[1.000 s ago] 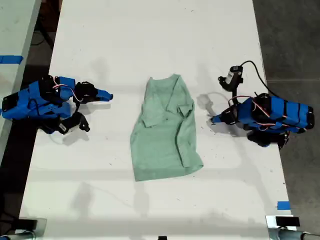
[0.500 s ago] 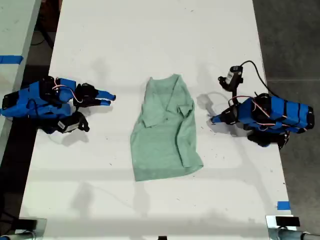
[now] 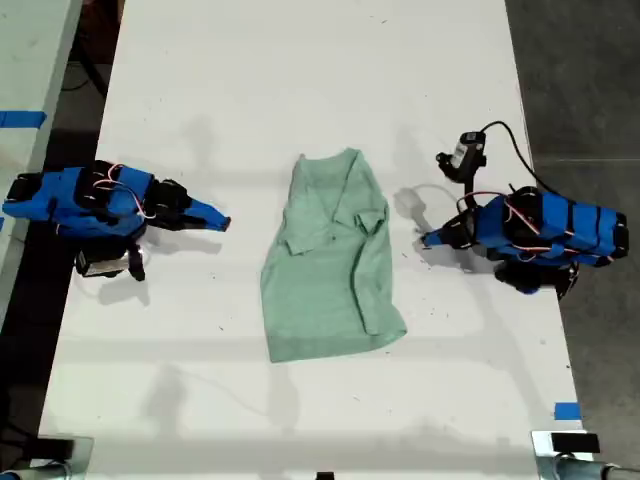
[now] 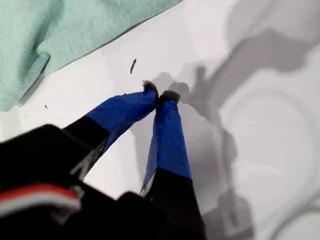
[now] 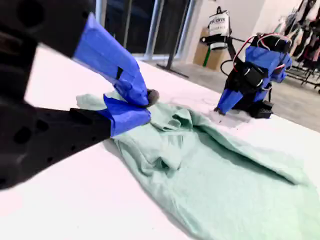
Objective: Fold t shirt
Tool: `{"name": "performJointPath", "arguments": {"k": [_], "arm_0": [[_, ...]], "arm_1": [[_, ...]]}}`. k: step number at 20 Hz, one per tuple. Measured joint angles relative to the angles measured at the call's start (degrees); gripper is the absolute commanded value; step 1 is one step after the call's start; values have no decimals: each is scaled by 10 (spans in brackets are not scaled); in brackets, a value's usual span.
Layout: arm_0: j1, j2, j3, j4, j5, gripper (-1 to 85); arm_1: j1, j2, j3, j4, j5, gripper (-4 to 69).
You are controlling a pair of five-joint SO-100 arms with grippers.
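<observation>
T shirt in the middle, two grippers closed

Exterior view: one t shirt (image 3: 330, 270), pale green and wrinkled, lying in the middle of one white table (image 3: 300, 80). Two blue arms, one at each side. My second gripper (image 3: 220, 221) on the exterior view's left, my first gripper (image 3: 428, 240) on the exterior view's right. Both near the t shirt, not touching it.

First wrist view: my first gripper (image 4: 159, 92) with its two tips pressed together, holding nothing, over bare table. One edge of the t shirt (image 4: 60, 30) just beside.

Second wrist view: my second gripper (image 5: 145, 102) with tips together, holding nothing. T shirt (image 5: 225, 185) spread past it. First arm (image 5: 250, 80) on the far side.
</observation>
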Motion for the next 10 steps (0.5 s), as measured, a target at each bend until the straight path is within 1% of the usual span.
{"name": "performJointPath", "arguments": {"k": [1, 2, 3, 4, 5, 6, 7, 8, 10], "arm_0": [[3, -42, -31, 30, -29, 24], [14, -104, -78, 46, -57, 61], [30, -188, -136, 62, -84, 115], [45, -301, -211, 84, -100, 185], [56, -427, -299, 114, -105, 227], [61, -571, -399, 150, -104, 239], [62, -700, -502, 175, -87, 247], [62, -835, -596, 185, -71, 247], [79, -1014, -712, 192, -66, 240]], "arm_1": [[0, 0, 0, 0, 0, 29], [0, 0, 0, 0, 0, 29], [0, 0, 0, 0, 0, 29], [0, 0, 0, 0, 0, 29], [0, 0, 0, 0, 0, 29], [0, 0, 0, 0, 0, 29], [0, 0, 0, 0, 0, 29], [0, 0, 0, 0, 0, 29], [0, 0, 0, 0, 0, 29]]}}
